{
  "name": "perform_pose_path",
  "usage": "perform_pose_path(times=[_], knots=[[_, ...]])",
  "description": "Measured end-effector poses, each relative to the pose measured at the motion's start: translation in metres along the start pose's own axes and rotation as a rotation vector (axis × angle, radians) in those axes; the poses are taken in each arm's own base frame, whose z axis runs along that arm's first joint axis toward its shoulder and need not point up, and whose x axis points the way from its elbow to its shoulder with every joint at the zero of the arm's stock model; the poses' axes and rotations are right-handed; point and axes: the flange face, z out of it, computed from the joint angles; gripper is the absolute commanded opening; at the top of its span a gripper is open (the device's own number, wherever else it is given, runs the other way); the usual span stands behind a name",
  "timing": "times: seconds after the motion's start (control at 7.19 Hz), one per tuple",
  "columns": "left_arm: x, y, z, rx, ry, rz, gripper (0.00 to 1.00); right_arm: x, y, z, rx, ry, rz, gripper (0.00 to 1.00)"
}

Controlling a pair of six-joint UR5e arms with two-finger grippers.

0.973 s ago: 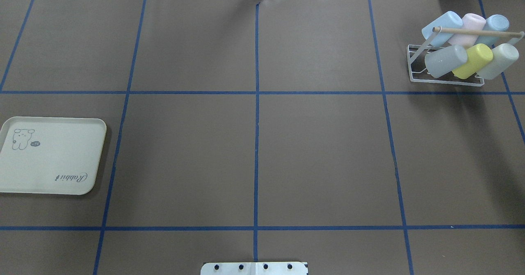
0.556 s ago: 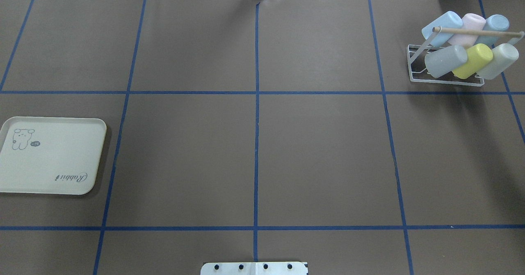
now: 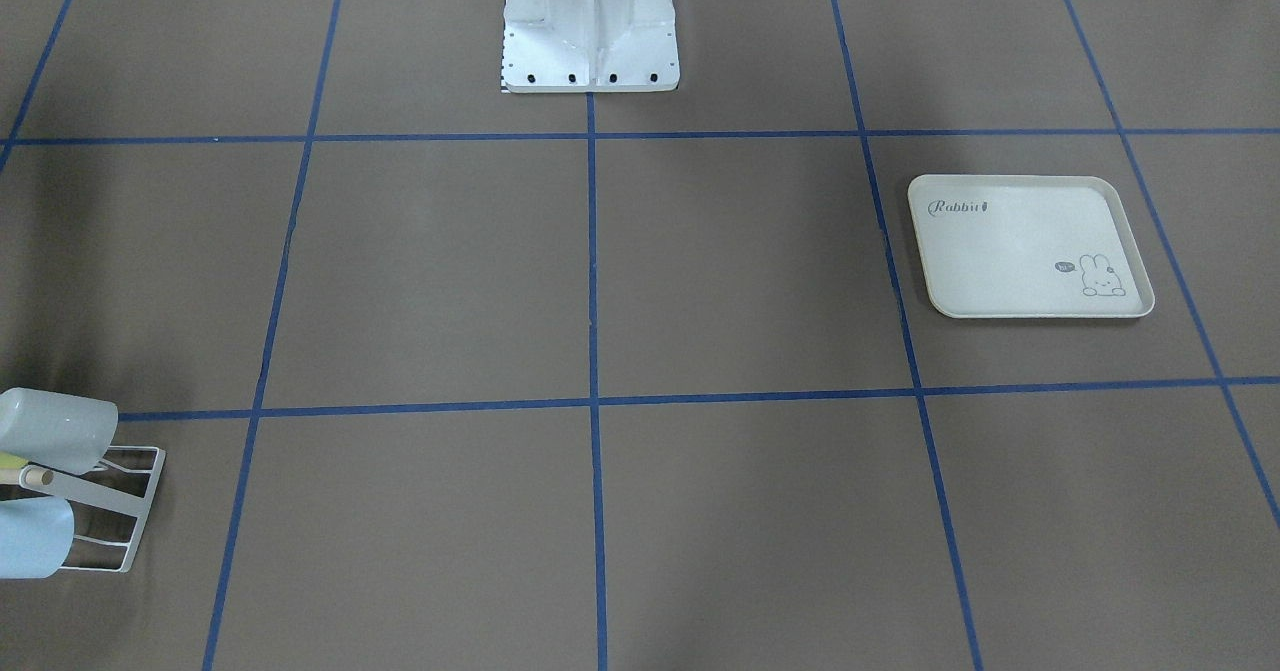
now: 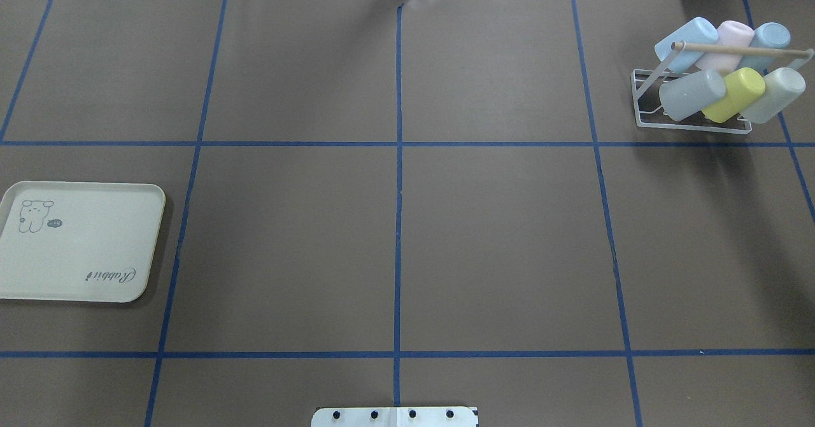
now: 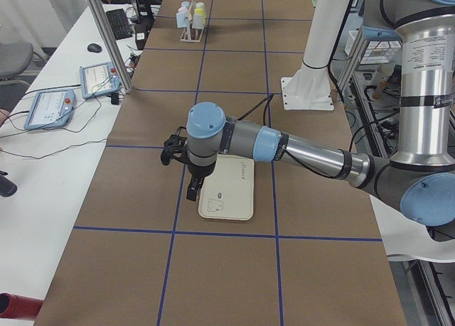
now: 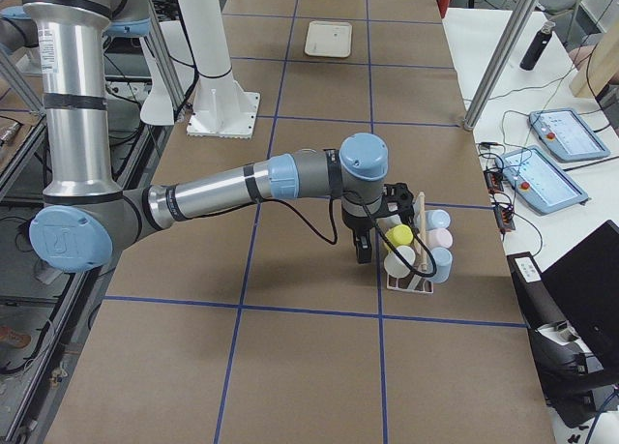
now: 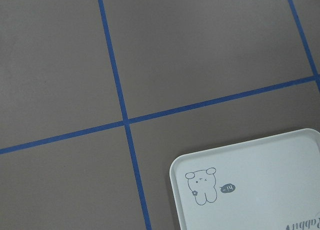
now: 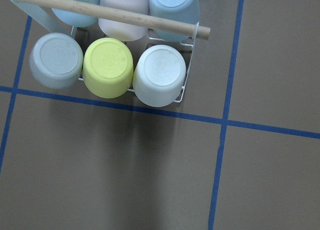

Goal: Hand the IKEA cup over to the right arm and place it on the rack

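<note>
Brown paper-covered table, gridded with blue tape; white robot pedestal at the robot's edge. Beside the table, a white bench with two teach pendants.

Rack: far right-hand corner of the table, seen from behind the robot. White wire frame, wooden dowel across the top. Six cups sit on it, tilted, bottoms up, in two rows of three.
- Row nearer the robot: grey cup, yellow cup, off-white cup, side by side and touching.
- Row behind the dowel: pale blue cup, pink cup, light blue cup.
Which one is the task's cup cannot be told; all six are on the rack.

Right arm: stretched out high over the table. Right gripper points down, high beside the rack on the robot's side and apart from the cups. Jaw state cannot be told from this side view.

Left arm: reaches over the left half. Left gripper hangs pointing down above the outer edge of the cream rabbit-print tray. Jaw state cannot be told here either.

The tray lies flat, well apart from the rack.
</note>
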Motion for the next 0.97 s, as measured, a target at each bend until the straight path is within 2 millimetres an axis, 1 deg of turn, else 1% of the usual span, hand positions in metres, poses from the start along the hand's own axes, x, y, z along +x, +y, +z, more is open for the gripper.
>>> perform_pose_path(times=[0.69,0.97], knots=[[0.0008,0.0005,-0.0007,0.002,0.0,0.002,1.0,-0.002,-0.0037,-0.0011,0.006,-0.002,-0.008,1.0],[-0.0004,0.0014,0.0002,0.0,-0.002,0.0,1.0,-0.0027,-0.0063,-0.002,0.034,0.0,-0.037,1.0]])
